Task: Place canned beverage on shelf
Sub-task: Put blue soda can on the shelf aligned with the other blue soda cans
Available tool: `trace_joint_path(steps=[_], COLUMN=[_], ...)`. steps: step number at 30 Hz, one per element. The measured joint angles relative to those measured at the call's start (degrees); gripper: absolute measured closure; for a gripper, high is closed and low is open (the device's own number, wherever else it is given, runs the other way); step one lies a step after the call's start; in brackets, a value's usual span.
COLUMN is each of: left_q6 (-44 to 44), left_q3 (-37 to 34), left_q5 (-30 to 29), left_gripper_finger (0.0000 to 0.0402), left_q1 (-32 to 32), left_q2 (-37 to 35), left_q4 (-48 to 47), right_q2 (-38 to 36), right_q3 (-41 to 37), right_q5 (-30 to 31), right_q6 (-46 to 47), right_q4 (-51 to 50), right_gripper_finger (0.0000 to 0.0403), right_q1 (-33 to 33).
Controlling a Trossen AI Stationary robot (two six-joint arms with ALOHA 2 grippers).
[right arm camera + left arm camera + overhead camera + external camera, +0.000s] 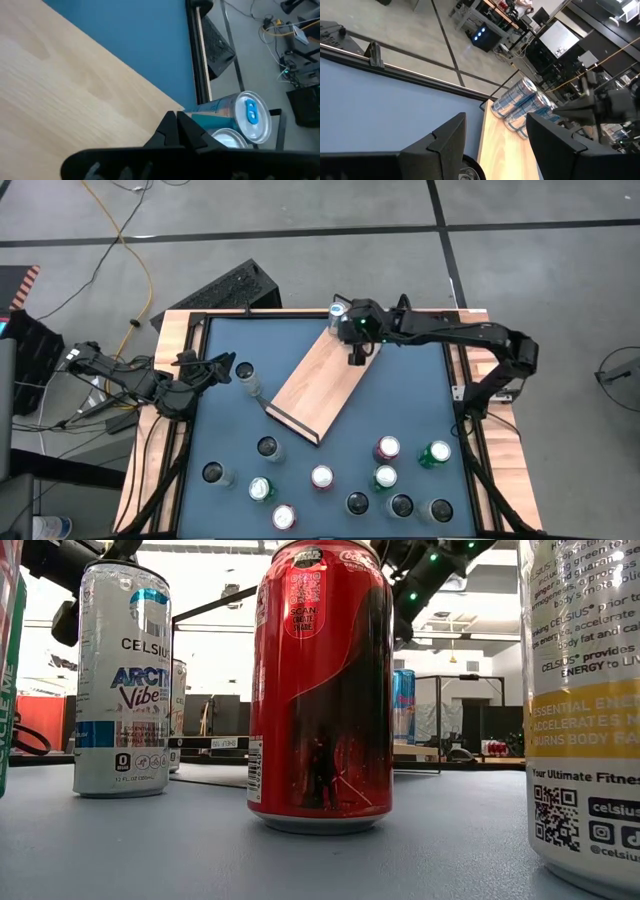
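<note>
Your left gripper (232,367) sits at the left side of the blue tabletop (400,395), its jaws half apart, raised above and beside a silver can (246,375) that stands just left of the light-wood shelf board (318,378). The pads do not yet bear on the can, so check contact before you lift. The right gripper (357,352) hangs over the far end of the shelf with its jaws fully shut and empty, next to the silver-and-blue cans (235,116) already standing at that far corner.

To do this step well, grip the can around its middle, keep it upright, and lift it clear of the shelf's edge before moving right. Set it down on open wood short of the far-corner cans, and away from the dark lip (292,425) at the near end. Watch the right arm: it reaches across the far end, so keep your path nearer and low. The other cans wait along the near edge.
</note>
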Motion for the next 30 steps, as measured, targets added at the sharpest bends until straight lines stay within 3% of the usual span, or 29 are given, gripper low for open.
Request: trace_joint_path(steps=[12,30], left_q6=[0.31,0.28], left_q3=[0.00,0.00], left_q5=[0.02,-0.35], left_gripper_finger=[0.0207,0.0207], left_q1=[0.00,0.00], left_q2=[-0.01,-0.01], left_q4=[-0.47,-1.00], right_q2=[1.00,1.00], right_q3=[0.16,0.16], right_q5=[6.62,8.42], right_q6=[-1.24,-1.46], right_q4=[-0.70,-1.55], right_gripper_finger=[0.0403,0.0403], right_q1=[-0.06,-1.09])
